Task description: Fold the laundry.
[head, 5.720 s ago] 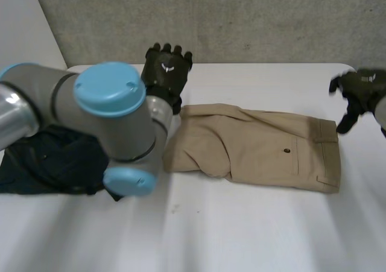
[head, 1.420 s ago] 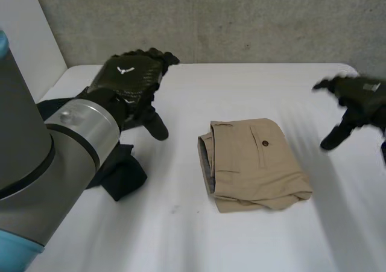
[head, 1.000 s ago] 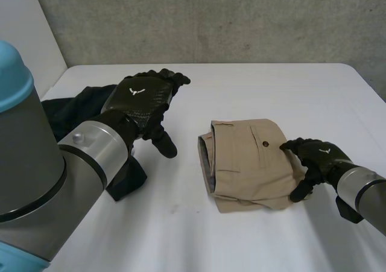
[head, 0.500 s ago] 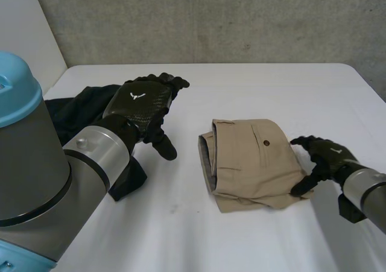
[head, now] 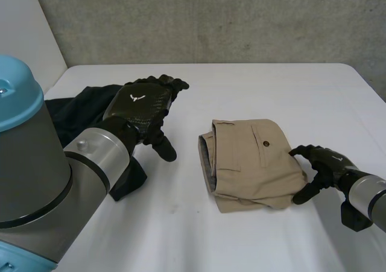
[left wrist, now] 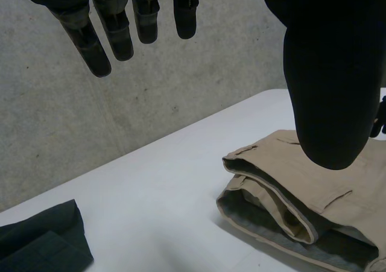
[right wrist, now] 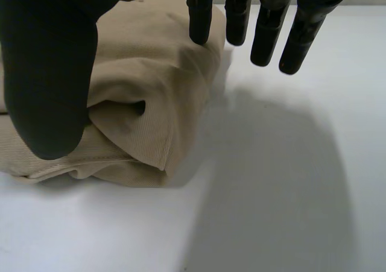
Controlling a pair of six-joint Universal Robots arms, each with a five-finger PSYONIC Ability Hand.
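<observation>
Folded tan trousers (head: 253,163) lay mid-worktop (head: 253,85). Right robot hand (head: 322,166) arched over their nearest corner, fingers loose, nothing gripped. Left robot hand (head: 142,106) hovered released nr dark garment (head: 78,112). Risk: thumb snags top layer when pulling away, undoing the fold.

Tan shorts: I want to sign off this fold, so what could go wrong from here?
1. The right hand sits open at a corner of the tan shorts, where the layers gape; pulling away could drag them and loosen the fold.
2. The left hand hovers open beside the dark garment; a sweep might snag it.
</observation>
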